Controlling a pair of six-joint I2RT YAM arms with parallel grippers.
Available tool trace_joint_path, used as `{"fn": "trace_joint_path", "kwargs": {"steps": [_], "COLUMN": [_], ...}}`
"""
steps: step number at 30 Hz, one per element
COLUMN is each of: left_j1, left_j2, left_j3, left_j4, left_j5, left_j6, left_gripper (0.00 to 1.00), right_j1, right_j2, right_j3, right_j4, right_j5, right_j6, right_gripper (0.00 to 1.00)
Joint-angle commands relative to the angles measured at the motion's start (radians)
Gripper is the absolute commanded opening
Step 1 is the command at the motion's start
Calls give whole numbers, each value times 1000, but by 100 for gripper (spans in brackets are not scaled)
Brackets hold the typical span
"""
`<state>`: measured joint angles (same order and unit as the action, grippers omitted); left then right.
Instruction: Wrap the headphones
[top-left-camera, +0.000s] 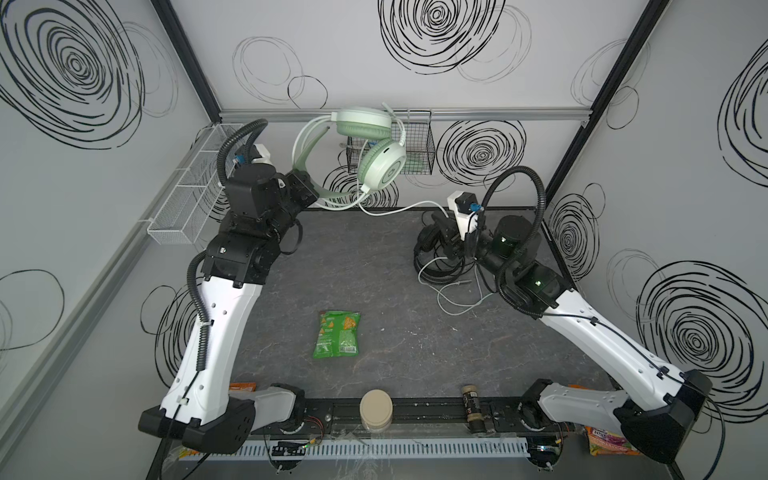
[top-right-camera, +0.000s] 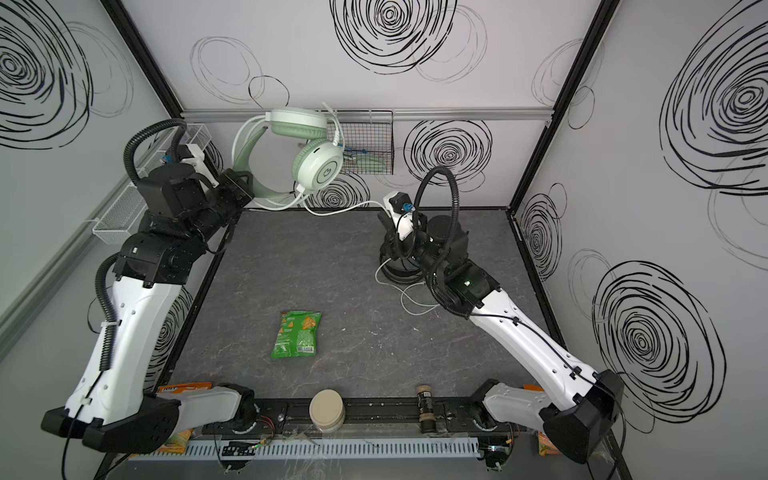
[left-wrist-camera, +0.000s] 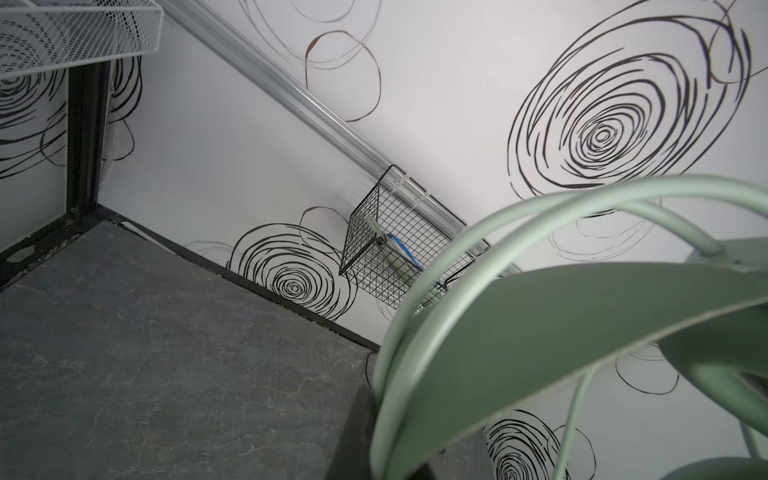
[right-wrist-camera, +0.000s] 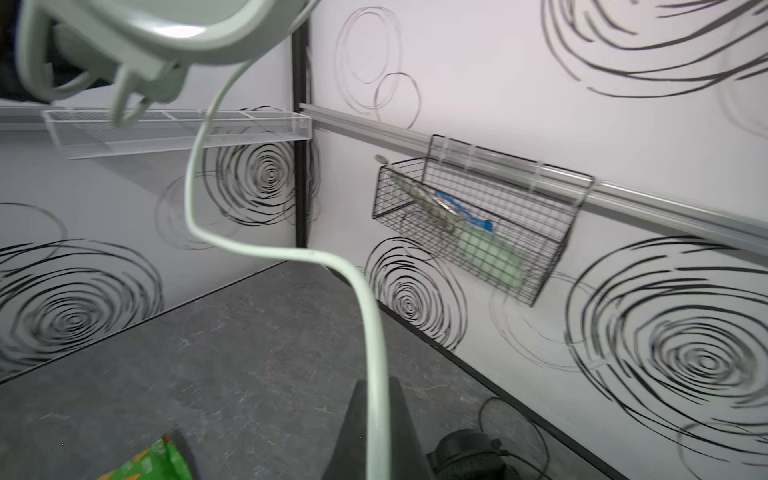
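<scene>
Currently, left claw (top-left-camera: 308, 192) pinches one mint-green headset (top-left-camera: 384, 166); right claw (right-wrist-camera: 375, 419) pinches its cable (right-wrist-camera: 365, 291); one black headset (top-left-camera: 424, 241) lies unheld.

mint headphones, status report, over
Left gripper shut on mint headphones at the headband, held clear of table. Right gripper shut on pale cable. Black headphones on table nearby, cable loose.

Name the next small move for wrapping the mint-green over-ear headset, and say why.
Probably the right gripper should carry the pale cable up and around the mint-green over-ear headset to lay a loop. The left gripper holds that headset aloft by its headband, the right is shut on the cable, and slack hangs between earcup and gripper.
</scene>
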<state>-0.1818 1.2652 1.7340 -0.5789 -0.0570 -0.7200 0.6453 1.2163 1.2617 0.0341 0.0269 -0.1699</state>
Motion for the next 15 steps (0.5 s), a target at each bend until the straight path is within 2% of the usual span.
{"fn": "trace_joint_path", "kwargs": {"steps": [1,4,7,10,12,15], "left_j1": [35,42,42,39,35,14], "left_j2": [-67,-96,-160,-253,-308,-376], "left_j3": [-72,-150,-281,-456,-554,-655], "left_j4": [125,137,199,384,535,749], "left_j5": [174,270,366,473,543,589], "left_j6": [-59,-61,-85,-144,-194,-255], "left_gripper": [0,0,0,0,0,0], "right_j1": [-75,-129,-152,-170,-196,-216], "right_j2": [54,141,236,312,352,397], "right_j3": [122,262,417,529,588,642], "right_j4": [-9,5,37,70,65,52], "right_j5": [195,286,319,309,285,250], "right_j6": [-55,-82,-137,-187,-165,-134], "right_gripper": [0,0,0,0,0,0]}}
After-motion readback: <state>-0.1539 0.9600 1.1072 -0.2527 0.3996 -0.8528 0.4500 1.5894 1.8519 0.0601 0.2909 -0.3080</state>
